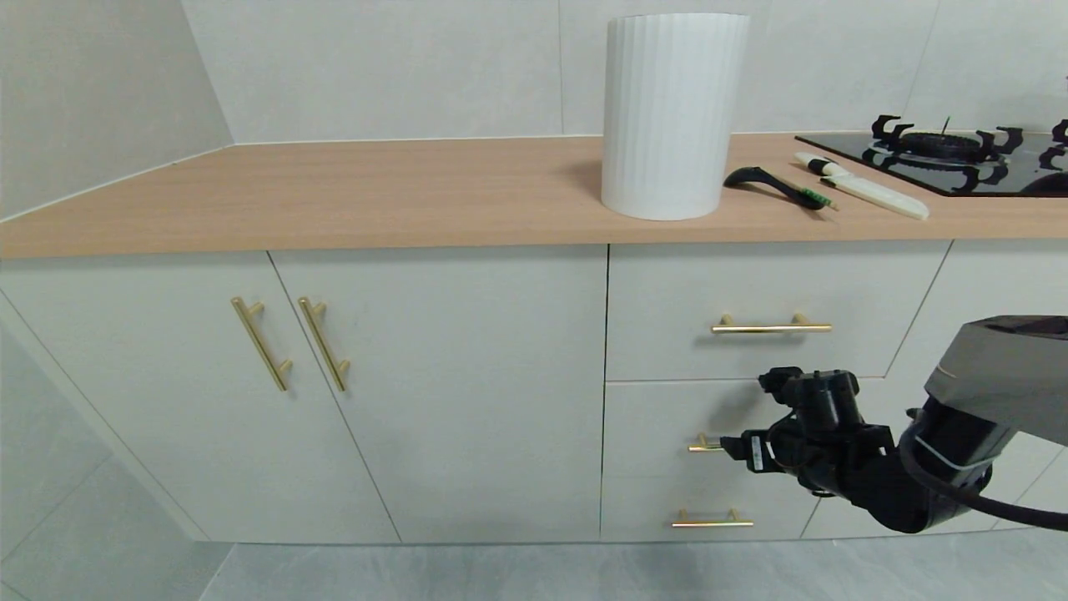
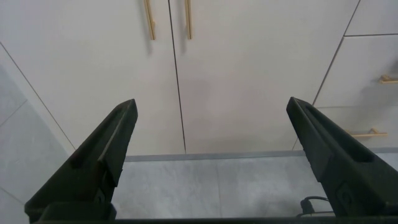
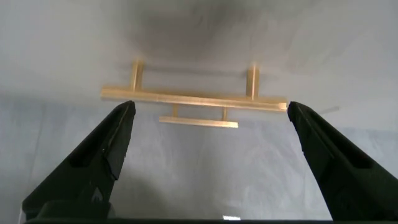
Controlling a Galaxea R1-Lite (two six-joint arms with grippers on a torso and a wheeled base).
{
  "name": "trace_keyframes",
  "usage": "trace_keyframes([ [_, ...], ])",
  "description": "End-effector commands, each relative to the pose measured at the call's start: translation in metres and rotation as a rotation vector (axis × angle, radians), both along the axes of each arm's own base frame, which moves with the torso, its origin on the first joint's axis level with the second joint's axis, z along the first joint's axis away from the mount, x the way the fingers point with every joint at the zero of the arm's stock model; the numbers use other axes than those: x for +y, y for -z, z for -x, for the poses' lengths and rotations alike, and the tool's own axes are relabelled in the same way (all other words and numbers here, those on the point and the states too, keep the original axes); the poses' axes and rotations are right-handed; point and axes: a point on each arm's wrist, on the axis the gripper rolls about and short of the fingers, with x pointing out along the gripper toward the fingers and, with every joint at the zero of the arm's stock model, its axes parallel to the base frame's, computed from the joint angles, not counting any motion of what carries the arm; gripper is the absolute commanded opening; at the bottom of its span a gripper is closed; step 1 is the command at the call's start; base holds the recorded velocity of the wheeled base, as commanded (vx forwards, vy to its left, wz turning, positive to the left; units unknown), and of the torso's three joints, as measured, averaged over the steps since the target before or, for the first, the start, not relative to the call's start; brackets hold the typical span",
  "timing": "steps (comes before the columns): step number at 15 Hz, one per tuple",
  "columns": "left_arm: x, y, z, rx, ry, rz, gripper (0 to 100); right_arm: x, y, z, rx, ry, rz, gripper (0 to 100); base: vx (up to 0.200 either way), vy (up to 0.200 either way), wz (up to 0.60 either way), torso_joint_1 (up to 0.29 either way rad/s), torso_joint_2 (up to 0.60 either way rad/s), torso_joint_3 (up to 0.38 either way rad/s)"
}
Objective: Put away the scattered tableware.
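a: right gripper (image 3: 209, 111) status?
b: spread wide, empty, facing the middle drawer's brass bar handle (image 3: 193, 98). left gripper (image 2: 211, 104) likewise spread, empty.
a: tableware?
b: black ladle (image 1: 772, 184) and white knife (image 1: 876, 194) lie on the wooden countertop (image 1: 375, 192).

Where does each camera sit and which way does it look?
Head view: on the head, looking down at the light wooden countertop; right gripper shows.
Left wrist view: left wrist, faces white cupboard doors past the open left gripper.
Right wrist view: right wrist, faces a gold bar drawer handle between its fingers.
Shared: head and right wrist views show that handle.
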Motion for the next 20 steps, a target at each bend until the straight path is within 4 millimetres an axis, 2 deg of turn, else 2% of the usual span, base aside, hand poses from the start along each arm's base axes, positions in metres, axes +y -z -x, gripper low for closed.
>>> trace_keyframes([
  [1, 0.0, 0.0, 0.0, 0.0, 0.002, 0.0, 100, -0.001, 0.013, -0.006, 0.011, 0.022, 0.012, 100, 0.0, 0.0, 0.0, 0.0, 0.0, 0.0],
  [10, 0.0, 0.0, 0.0, 0.0, 0.0, 0.0, 100, 0.0, 0.03, -0.019, -0.043, 0.061, 0.026, 100, 0.0, 0.0, 0.0, 0.0, 0.0, 0.0],
  [20, 0.0, 0.0, 0.0, 0.0, 0.002, 0.0, 100, -0.001, 0.037, -0.015, -0.009, 0.056, 0.04, 100, 0.0, 0.0, 0.0, 0.0, 0.0, 0.0],
])
